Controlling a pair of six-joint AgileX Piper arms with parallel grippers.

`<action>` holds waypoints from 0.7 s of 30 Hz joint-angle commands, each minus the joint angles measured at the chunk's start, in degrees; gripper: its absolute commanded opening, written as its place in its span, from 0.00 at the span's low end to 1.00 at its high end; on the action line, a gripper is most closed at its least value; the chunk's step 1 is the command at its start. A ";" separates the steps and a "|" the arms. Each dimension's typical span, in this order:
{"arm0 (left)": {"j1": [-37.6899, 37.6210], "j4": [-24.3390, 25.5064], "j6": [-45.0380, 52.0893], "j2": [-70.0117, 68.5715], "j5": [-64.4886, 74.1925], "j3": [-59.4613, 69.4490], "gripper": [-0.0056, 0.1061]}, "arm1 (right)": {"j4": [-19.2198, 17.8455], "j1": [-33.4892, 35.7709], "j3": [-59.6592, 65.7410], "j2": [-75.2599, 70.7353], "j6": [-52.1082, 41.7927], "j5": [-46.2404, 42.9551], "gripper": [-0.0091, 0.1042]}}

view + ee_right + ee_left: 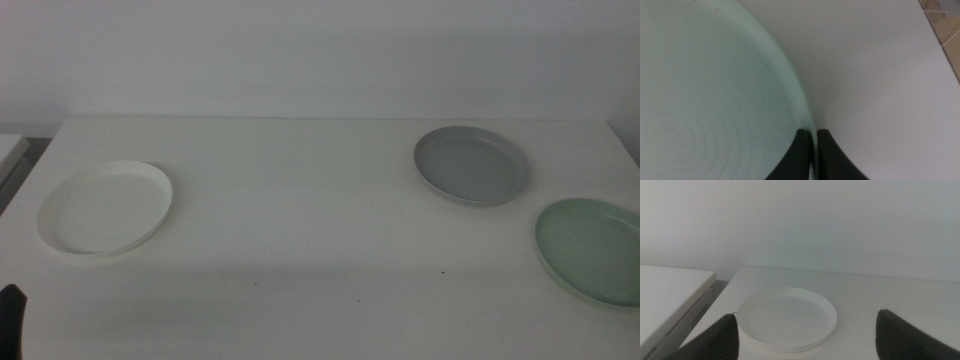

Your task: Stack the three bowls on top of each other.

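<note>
three shallow round matte bowls w/ low upright rims sit apart on the white table (300, 230), nothing stacked yet. the white bowl (105, 208) is at the left, mid depth; the grey bowl (472, 164) is far right; the pale mint green bowl (592, 248) is nearer and further right, partly cut by the pic edge, just beside the grey one but not touching. right gripper (815, 150) isn't seen in the middle view, but its wrist cam shows both dark jaws closed on the mint bowl's rim, one jaw inside the wall, one outside, only the thin rim between them, so it reads as gripping that bowl at its edge. bowl looks flat on the table, not lifted as far as i can tell. left gripper (805, 335) waits at the near left, jaws spread wide w/ nothing between; the white bowl lies straight ahead of it, further out on the table, centred in the gap. key relation: grey bowl is up-table and slightly left of the gripped mint one, a short hop, so prob the right arm carries mint onto grey; white is well apart across the table, nearer the left arm. bowls are round, so no long axis to line up, only centre over centre. risk imo: a one-edge grip lets the bowl tilt.
</note>
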 commanded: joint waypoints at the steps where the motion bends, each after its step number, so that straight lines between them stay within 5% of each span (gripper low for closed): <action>1: -0.08 -0.03 -0.08 -0.23 -0.82 0.04 0.89 | -1.47 0.21 0.27 -2.01 -1.24 2.38 0.06; 5: -0.08 -0.03 -0.08 -0.23 -0.82 0.04 0.89 | -1.61 5.19 1.46 -8.96 -1.51 5.38 0.06; 12: -0.08 -0.03 -0.08 -0.23 -0.82 0.04 0.89 | -0.95 23.98 -0.54 -19.28 0.00 9.02 0.06; 21: -0.08 -0.03 -0.08 -0.23 -0.82 0.04 0.89 | 5.11 39.97 -16.61 -4.48 -1.38 11.21 0.06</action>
